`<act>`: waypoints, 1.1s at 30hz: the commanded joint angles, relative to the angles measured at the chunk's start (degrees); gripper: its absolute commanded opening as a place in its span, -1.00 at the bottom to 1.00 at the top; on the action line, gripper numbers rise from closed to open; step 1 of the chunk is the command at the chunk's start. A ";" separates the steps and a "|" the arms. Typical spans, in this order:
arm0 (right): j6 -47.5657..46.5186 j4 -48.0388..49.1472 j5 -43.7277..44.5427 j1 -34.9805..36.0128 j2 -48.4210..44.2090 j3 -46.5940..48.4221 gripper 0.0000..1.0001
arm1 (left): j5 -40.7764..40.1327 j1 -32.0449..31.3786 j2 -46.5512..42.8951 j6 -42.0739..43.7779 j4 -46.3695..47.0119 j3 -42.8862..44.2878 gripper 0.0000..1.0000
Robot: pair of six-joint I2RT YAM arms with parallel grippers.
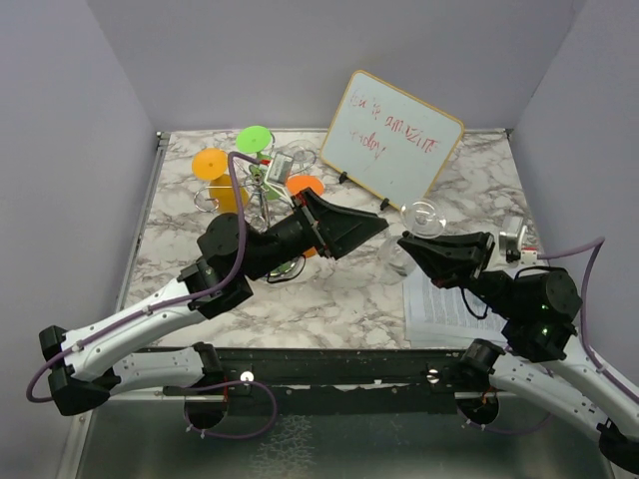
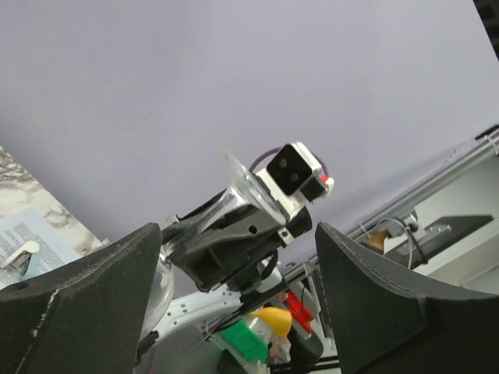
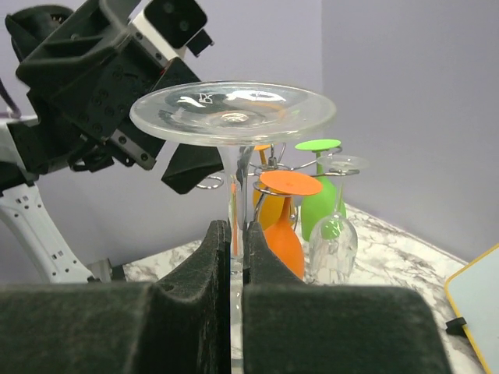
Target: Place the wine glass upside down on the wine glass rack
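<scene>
Right wrist, wine glass (image 3: 234, 115) stem seemingly between jaws

a whiteboard (image 1: 391, 138) with red writing stands propped, well beyond a printed sheet (image 1: 434, 309).

Left arm (image 1: 245, 247) seemingly covers much of the wine glass rack (image 1: 262, 200).

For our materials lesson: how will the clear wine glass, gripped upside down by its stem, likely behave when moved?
Probably fragile: the wine glass has a thin stem where the right end effector pinches it. Likely slippery: smooth, glossy surface. Its wide foot overhead might tilt it.
</scene>
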 commanded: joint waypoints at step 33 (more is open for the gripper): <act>5.67 32.94 1.92 13.15 37.18 0.72 -0.98 | -64.09 -0.25 -15.50 48.71 -34.15 13.09 0.64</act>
